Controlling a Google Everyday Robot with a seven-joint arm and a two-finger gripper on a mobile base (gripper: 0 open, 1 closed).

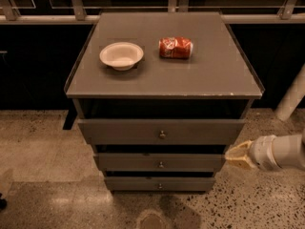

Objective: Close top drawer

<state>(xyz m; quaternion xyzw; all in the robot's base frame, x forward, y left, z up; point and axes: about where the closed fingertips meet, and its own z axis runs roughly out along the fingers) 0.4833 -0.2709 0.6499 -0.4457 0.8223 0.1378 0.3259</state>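
Just beside top drawer [162, 131] (open); gripper [237, 155]

Right of the cabinet [214, 66], the gripper [237, 155], its arm [285, 150] cropped at the edge.

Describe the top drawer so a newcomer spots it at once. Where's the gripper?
Find the grey cabinet with a bowl and a can on top. The top drawer is the first front under that top. It is wider and taller than the two drawers below it; the gripper sits just below its right corner.
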